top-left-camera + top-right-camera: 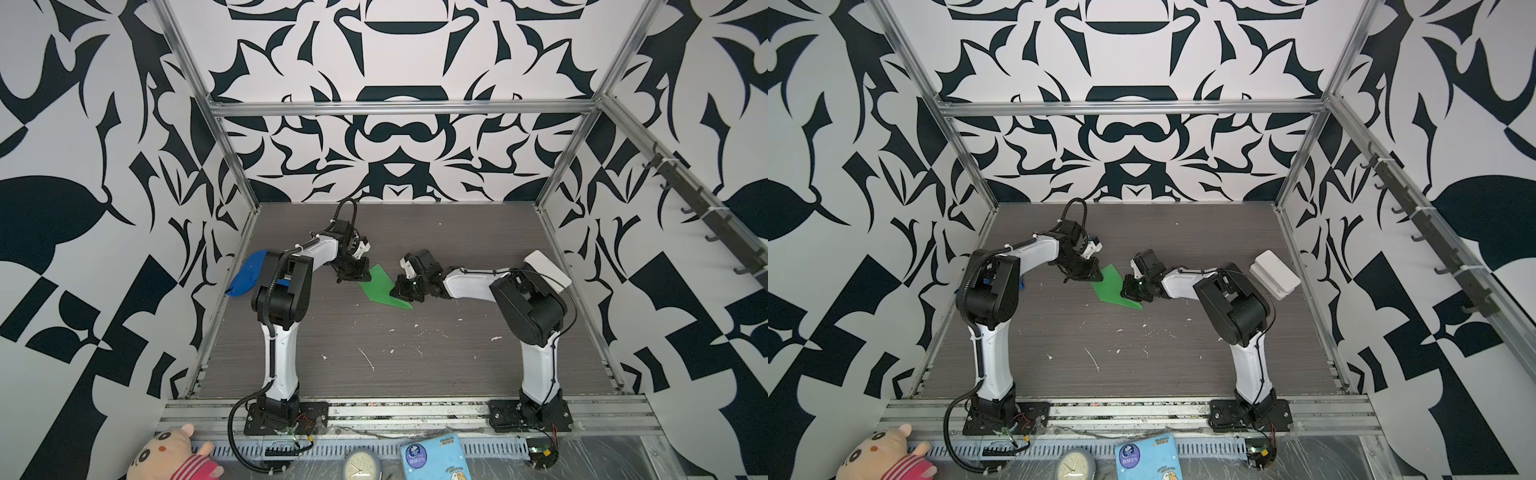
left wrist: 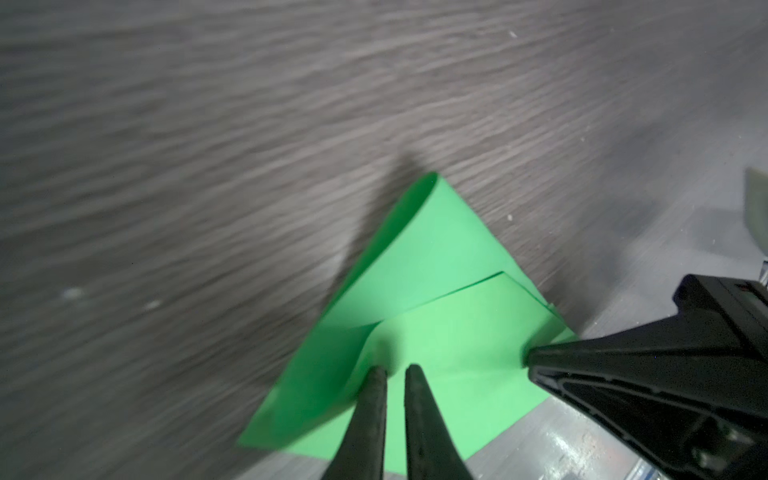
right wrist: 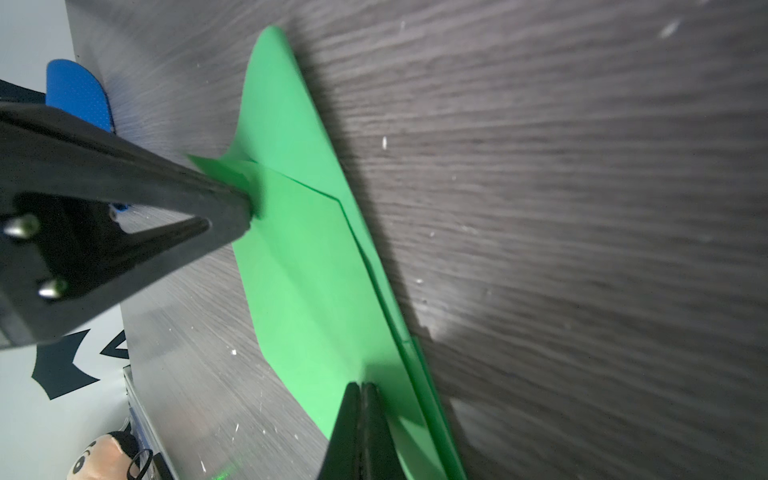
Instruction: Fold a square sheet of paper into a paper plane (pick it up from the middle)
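paper (image 1: 380, 286): green, already folded to a point, mid-frame in both top views, sitting right between the two tools over the table (image 1: 374, 353)
left tool (image 2: 393, 370): narrow gap, fingers moving over the paper near its edge
right tool (image 3: 362, 386): jaws squeezed fully together at the opposite edge, probably nipping the paper, but it's too blurry to swear by
shadow: dark strip on the table alongside the paper
cap (image 1: 243, 276): blue, left side of the table, behind the left arm, well apart from the paper

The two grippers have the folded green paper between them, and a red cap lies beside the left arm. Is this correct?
Not quite. The cap is blue, not red, as a top view shows. The rest is correct.
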